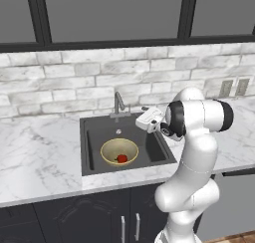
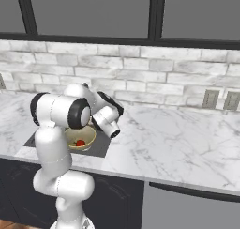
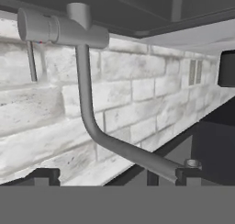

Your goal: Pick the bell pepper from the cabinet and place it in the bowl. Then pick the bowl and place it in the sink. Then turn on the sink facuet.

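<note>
The tan-yellow bowl (image 1: 119, 151) stands in the black sink (image 1: 154, 150), and the small red bell pepper (image 1: 122, 158) lies inside it. From the right, the bowl (image 2: 80, 137) and the bell pepper (image 2: 80, 142) show just past my arm. The grey sink facuet (image 1: 118, 105) rises at the basin's back rim. My gripper (image 1: 140, 118) hovers over the sink's back right, a little right of the tap and aimed at it. In the hand view the facuet (image 3: 89, 117) is close and rolled, its bent spout ending near one fingertip (image 3: 188, 172). The gripper (image 3: 117, 177) is open and holds nothing. The cabinet is under the counter.
White marble countertop (image 1: 40, 152) rims the sink on both sides, and a pale brick wall (image 1: 60, 82) with dark windows above stands behind it. Wall outlets (image 1: 234, 86) sit at the right. Dark lower doors (image 1: 99, 219) run under the counter.
</note>
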You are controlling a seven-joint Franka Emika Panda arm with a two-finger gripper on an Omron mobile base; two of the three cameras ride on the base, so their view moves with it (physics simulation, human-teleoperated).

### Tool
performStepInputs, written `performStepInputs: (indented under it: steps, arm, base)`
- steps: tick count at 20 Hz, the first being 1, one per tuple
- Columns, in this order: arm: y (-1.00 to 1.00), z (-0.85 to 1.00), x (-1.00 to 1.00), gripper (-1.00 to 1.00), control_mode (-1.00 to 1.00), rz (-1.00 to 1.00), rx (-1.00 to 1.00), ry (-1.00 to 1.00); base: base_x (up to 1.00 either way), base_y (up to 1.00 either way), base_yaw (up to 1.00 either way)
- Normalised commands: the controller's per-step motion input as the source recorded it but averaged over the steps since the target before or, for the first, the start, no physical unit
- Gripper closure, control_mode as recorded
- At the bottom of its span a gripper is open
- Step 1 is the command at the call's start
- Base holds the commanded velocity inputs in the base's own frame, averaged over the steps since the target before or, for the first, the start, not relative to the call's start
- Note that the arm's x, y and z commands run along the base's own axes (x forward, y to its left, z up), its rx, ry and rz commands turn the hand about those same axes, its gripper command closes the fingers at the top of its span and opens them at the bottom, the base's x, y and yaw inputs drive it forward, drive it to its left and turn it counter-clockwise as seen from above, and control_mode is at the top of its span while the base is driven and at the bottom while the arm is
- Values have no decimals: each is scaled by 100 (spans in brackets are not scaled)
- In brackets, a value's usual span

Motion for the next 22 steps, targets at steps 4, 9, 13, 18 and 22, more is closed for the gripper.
performStepInputs:
  steps: [4, 9, 13, 18, 22]
  arm:
    - [7, -15, 57, -100, -100, -3, 0, 5]
    - [0, -18, 65, -100, -100, 0, 0, 6]
    - [0, -27, 45, -100, -100, 0, 0, 3]
    - [0, -35, 42, -100, -100, 0, 0, 1]
    - [0, -16, 45, -100, -100, -3, 0, 0]
  base:
    - [0, 0, 0]
    - [0, 0, 0]
    - [0, 0, 0]
    - [0, 0, 0]
    - [0, 0, 0]
